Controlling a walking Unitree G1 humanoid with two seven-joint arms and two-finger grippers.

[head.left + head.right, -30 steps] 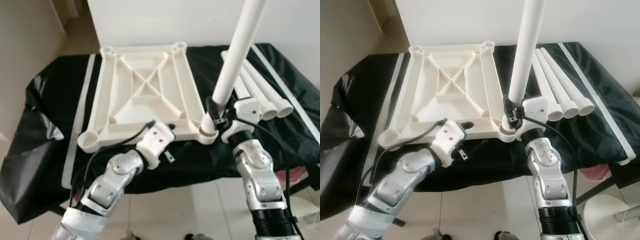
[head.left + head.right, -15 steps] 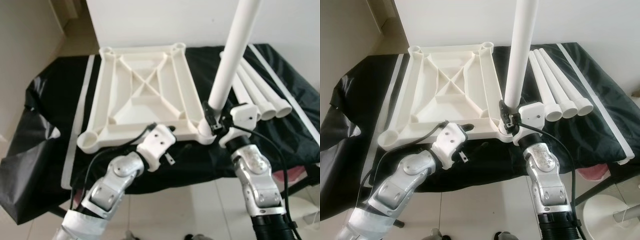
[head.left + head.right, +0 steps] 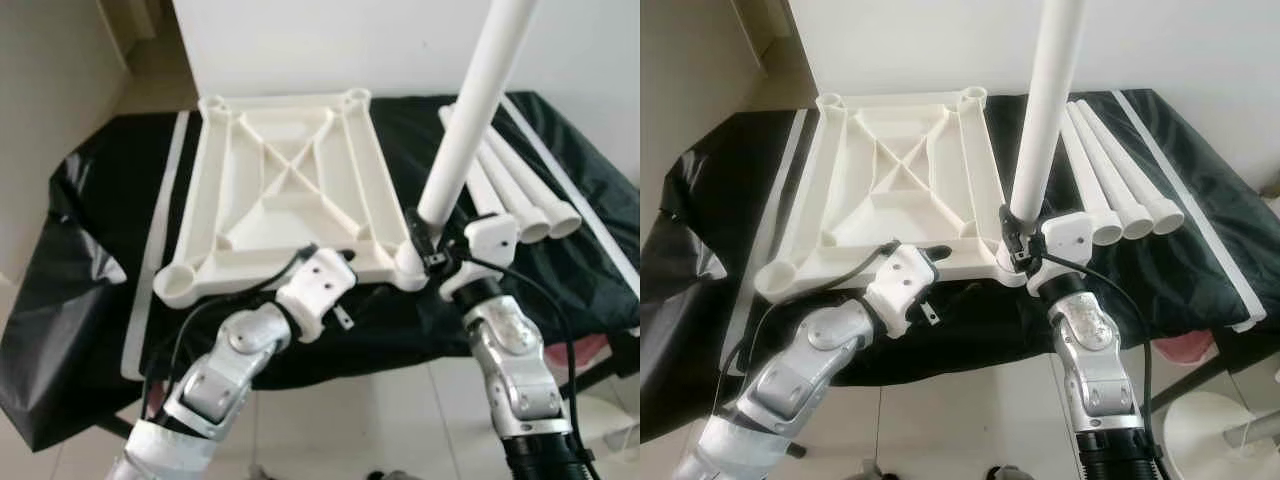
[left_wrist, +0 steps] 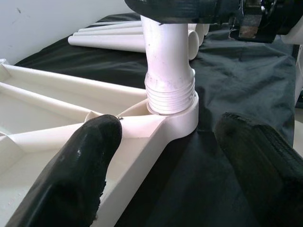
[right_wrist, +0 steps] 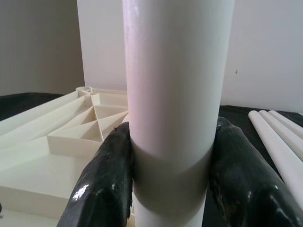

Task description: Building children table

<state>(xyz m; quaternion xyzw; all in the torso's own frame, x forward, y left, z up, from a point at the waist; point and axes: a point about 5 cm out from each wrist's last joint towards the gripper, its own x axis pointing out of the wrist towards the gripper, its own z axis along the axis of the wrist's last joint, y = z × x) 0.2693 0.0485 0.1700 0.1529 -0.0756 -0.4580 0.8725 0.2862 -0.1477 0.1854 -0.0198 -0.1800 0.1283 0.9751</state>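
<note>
The white plastic tabletop lies upside down on a black-covered table. One white leg stands nearly upright at the tabletop's near right corner. Its threaded end sits in the corner socket with several threads showing above the rim. My right gripper is shut on the leg just above the socket, a black finger on each side. My left gripper is open at the tabletop's front edge, its fingertips spread either side of the rib leading to that socket.
Three loose white legs lie side by side on the black cover, right of the tabletop. A white wall stands behind the table. Tiled floor shows below the table's near edge.
My right gripper and the leg's lower end have shifted slightly left toward the corner socket, and the leg's tilt has changed a little. The left arm has barely moved.
</note>
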